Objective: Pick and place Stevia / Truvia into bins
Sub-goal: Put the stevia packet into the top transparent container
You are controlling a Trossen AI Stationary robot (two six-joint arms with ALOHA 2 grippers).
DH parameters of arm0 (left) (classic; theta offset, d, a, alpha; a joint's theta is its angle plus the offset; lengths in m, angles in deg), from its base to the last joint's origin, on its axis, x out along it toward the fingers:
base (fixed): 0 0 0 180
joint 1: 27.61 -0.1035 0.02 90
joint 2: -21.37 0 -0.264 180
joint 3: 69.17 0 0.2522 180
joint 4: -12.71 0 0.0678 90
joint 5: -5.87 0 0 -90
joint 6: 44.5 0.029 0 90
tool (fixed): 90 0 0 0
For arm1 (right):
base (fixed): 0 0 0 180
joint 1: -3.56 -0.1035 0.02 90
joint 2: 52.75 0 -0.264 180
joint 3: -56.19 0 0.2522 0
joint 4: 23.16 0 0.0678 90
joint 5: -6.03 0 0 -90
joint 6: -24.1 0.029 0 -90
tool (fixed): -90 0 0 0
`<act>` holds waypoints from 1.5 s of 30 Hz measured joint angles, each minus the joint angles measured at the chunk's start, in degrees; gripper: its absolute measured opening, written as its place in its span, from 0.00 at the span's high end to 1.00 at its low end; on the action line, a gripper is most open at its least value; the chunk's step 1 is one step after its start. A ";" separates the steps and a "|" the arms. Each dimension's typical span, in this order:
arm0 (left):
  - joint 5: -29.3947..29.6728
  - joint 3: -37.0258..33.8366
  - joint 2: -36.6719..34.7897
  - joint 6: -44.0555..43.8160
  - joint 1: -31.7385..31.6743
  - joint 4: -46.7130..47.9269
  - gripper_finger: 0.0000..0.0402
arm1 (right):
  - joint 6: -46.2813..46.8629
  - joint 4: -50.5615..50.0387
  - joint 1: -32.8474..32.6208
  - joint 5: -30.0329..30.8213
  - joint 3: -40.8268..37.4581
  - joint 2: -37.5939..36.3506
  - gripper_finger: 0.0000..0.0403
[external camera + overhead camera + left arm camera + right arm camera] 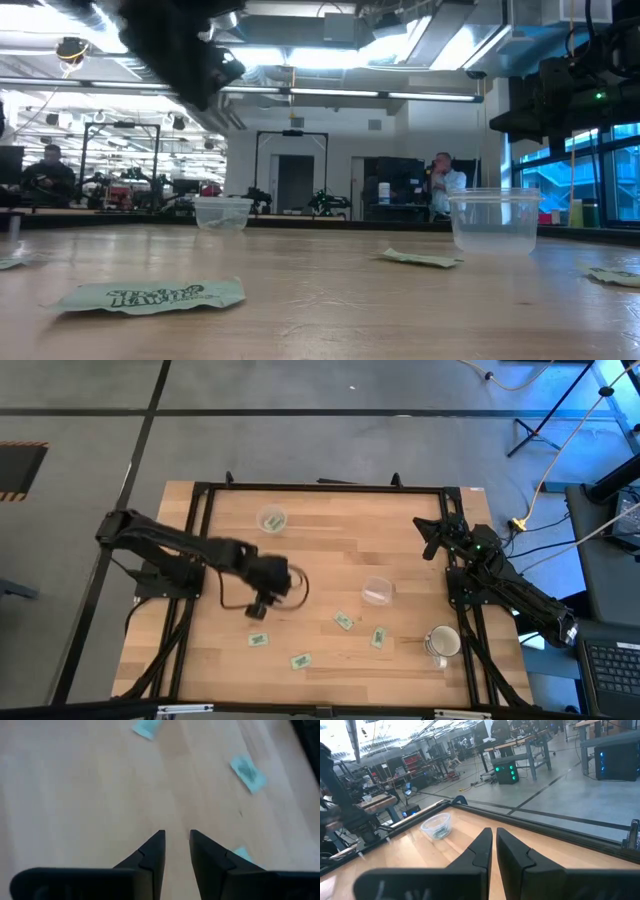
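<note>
The left gripper [257,610] hangs left of centre in the high view, fingers slightly spread, pinching nothing — four green packets [344,621] lie along the lower middle of the table [330,520]. One clear cup [272,519] sits upper left, another [377,591] centre right. The right gripper [494,845] waits at the right edge, fingers pressed together.

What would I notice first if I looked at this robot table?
First, the left gripper, reaching out over the middle of the wooden table with its fingers apart and nothing in them. Next, little green packets: one just in front of it, others scattered along the near side. Then two clear cups, one at the far side with green inside and one nearer the white mug.
</note>
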 joint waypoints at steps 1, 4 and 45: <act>0.78 -0.37 0.98 -0.17 1.77 -0.10 0.79 | 0.02 0.00 -0.01 0.01 0.01 0.01 0.93; 2.25 -1.44 4.37 -0.19 6.32 -2.00 0.79 | 0.04 0.02 0.01 0.00 0.01 0.01 0.93; 4.56 -2.82 17.90 -19.66 18.06 -4.14 0.69 | 1.57 -0.02 0.00 0.06 -0.01 0.06 0.93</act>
